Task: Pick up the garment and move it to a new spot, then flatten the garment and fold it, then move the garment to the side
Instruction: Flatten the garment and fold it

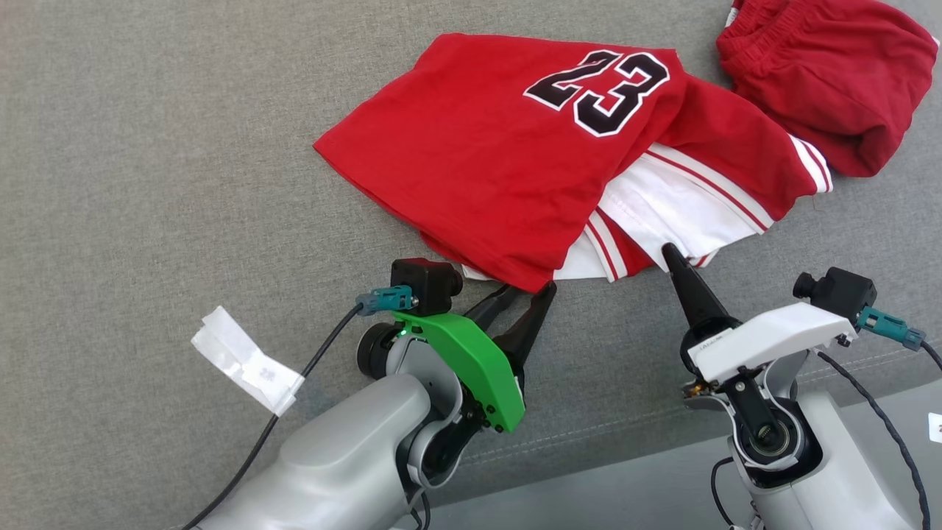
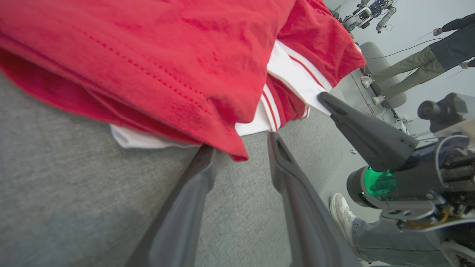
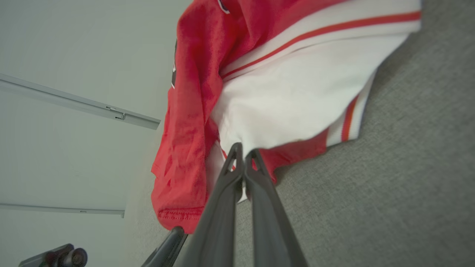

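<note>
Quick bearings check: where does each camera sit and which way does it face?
Head view: on the head, looking down at the red jersey on the grey surface; left hand and right hand below.
Left wrist view: left wrist, facing along open fingers at the jersey's corner; right hand and a person's legs at right.
Right wrist view: right wrist, facing along shut fingers pinching the white panel.
Both wrist views share the jersey's near hem.
</note>
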Robot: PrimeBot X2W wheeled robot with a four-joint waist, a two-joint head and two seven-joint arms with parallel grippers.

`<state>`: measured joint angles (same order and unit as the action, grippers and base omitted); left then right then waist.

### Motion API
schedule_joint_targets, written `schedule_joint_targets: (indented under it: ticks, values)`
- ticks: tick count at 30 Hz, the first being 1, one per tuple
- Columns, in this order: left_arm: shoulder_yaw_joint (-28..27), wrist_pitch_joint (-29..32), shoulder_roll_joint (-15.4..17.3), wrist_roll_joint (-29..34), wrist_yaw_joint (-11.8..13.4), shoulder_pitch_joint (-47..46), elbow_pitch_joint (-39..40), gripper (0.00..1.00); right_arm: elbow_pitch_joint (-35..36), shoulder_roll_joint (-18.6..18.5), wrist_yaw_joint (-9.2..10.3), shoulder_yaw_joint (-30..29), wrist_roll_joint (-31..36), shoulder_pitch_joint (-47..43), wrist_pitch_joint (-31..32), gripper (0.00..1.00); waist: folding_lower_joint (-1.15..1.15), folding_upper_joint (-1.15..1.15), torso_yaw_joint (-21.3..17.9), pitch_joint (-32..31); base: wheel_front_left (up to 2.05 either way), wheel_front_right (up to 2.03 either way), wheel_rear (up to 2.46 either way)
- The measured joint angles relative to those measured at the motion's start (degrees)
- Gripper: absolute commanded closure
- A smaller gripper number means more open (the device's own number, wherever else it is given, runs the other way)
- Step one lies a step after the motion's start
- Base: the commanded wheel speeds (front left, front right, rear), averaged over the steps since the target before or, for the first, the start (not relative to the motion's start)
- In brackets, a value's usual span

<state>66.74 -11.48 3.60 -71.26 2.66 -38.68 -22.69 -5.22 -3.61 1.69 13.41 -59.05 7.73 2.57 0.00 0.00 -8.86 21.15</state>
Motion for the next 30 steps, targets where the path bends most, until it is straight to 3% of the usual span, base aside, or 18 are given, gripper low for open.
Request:
schedule_joint_targets:
  ticks: [3,4,5,6,12,18,24,30]
  values:
    - [0.0,0.0,0.0,0.0,0.5,0.0,-0.5,0.58,0.0,0.0,0.0,0.2,0.0,0.0,0.0,1.0,0.0,0.0,-0.2,0.1,0.0,0.0,0.0]
    - [0.0,0.0,-0.1,0.0,0.5,0.0,-0.6,0.75,0.1,0.0,0.0,0.2,0.0,0.0,0.0,1.0,0.0,0.0,-0.3,0.2,0.0,0.0,0.0]
    - [-0.1,0.0,-0.1,0.0,0.5,0.0,-0.7,0.97,0.1,0.0,0.0,0.2,0.0,0.0,0.0,1.0,0.0,0.0,-0.4,0.2,0.0,0.0,0.0]
    - [-0.2,0.0,-0.1,0.0,0.5,-0.1,-0.8,1.0,0.1,0.0,0.0,0.2,0.0,0.0,0.0,1.0,0.0,0.0,-0.5,0.3,0.0,0.0,0.0]
    - [-2.6,-0.7,-0.3,-0.2,0.5,-0.5,-0.5,1.0,0.2,0.0,-0.02,0.1,0.0,0.0,-0.5,1.0,0.0,0.0,-0.8,0.4,0.0,0.0,0.0]
    - [-9.0,-1.8,0.2,-2.7,0.3,-3.6,2.4,1.0,2.0,-0.7,-0.19,-1.6,0.1,0.9,-1.6,1.0,0.0,0.0,-0.4,-0.2,0.0,0.0,0.0]
    - [-15.1,-2.3,4.1,-3.0,-0.1,-5.6,5.2,1.0,7.4,-5.3,-0.63,-5.7,0.7,6.9,-2.0,1.0,0.0,0.0,0.7,-1.6,0.0,0.0,0.0]
    - [-18.6,-2.7,5.1,-3.8,-0.1,-5.7,6.6,1.0,11.3,-10.7,0.49,-8.9,2.1,11.7,0.2,1.0,0.0,0.0,2.7,-2.6,0.0,0.0,0.0]
